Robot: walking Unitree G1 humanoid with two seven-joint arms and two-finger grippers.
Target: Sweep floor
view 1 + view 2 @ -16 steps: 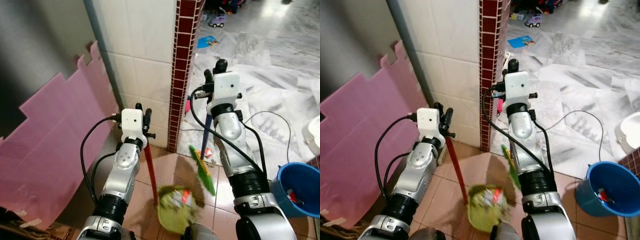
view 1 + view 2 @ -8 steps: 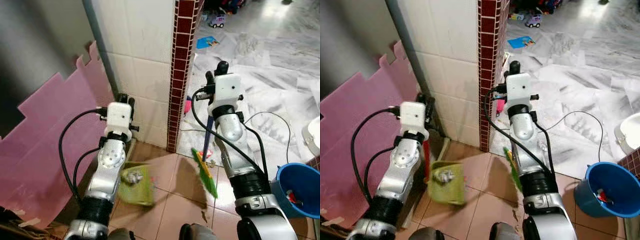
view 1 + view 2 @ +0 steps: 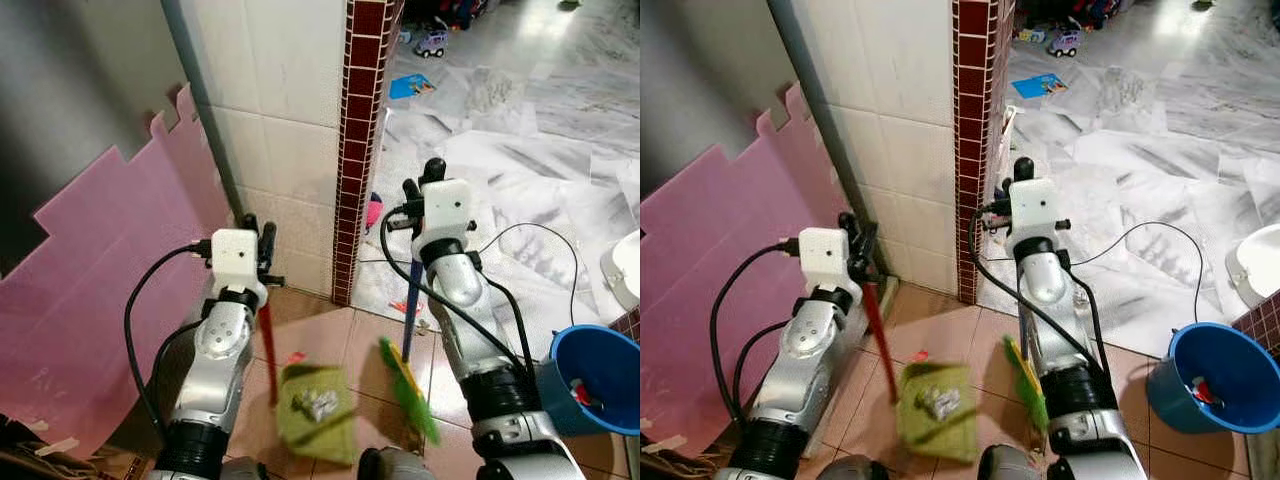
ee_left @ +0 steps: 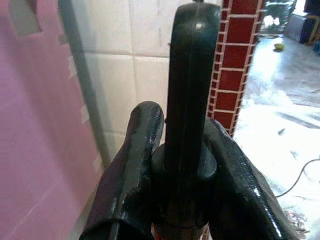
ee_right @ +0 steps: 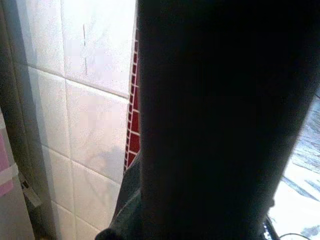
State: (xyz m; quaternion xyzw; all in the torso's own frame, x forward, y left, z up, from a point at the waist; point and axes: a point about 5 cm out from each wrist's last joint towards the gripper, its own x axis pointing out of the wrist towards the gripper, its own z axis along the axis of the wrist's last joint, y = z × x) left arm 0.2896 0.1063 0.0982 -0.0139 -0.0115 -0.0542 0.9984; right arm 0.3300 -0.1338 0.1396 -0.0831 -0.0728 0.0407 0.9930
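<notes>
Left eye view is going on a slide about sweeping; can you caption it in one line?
Left gripper holds a red-handled green dustpan with debris; right gripper holds a green broom.

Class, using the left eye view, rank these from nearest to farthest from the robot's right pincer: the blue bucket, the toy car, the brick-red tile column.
1. Brick-red tile column, just to the left of the right pincer.
2. Blue bucket, low on the right.
3. Toy car, far back at the top.

tiled wall (image 3: pixel 270 90) and brick pillar (image 3: pixel 360 120) ahead, bucket (image 3: pixel 590 380) right
</notes>
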